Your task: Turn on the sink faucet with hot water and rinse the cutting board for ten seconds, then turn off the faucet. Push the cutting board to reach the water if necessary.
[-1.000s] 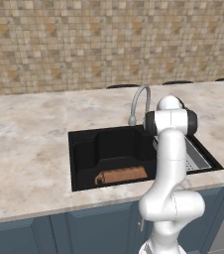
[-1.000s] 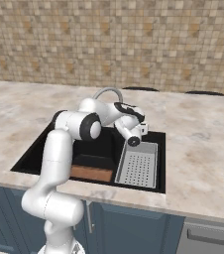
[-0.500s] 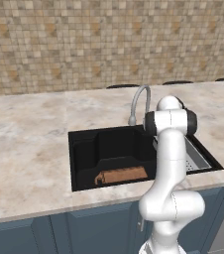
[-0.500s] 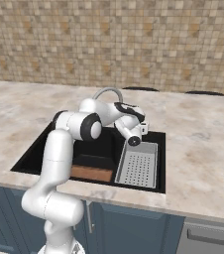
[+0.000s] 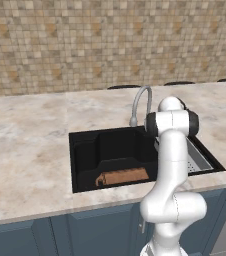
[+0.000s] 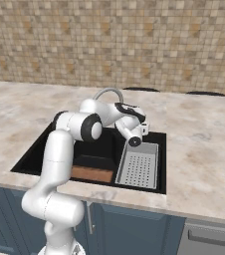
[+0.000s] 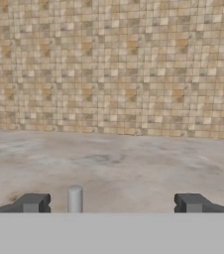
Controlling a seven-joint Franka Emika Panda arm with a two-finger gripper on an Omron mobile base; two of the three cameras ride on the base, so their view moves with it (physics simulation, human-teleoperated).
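The grey gooseneck sink faucet (image 5: 142,98) arches over the back rim of the black sink (image 5: 87,150). No water is in view. The brown cutting board (image 5: 123,176) lies flat on the sink floor by the front wall, also seen as the cutting board (image 6: 90,174). My gripper (image 6: 144,129) hovers behind the sink's back edge, just right of the faucet (image 6: 108,92). In the hand view the gripper (image 7: 111,203) is open wide. A short grey metal post (image 7: 75,199) rises between the fingertips (image 7: 32,202), nearer the left one, touching neither.
A grey perforated tray (image 6: 138,167) fills the right part of the sink. Marble counter (image 5: 30,150) surrounds the basin. A tiled wall (image 7: 114,64) stands close behind the faucet. Dark rounded shapes show along the counter's back edge.
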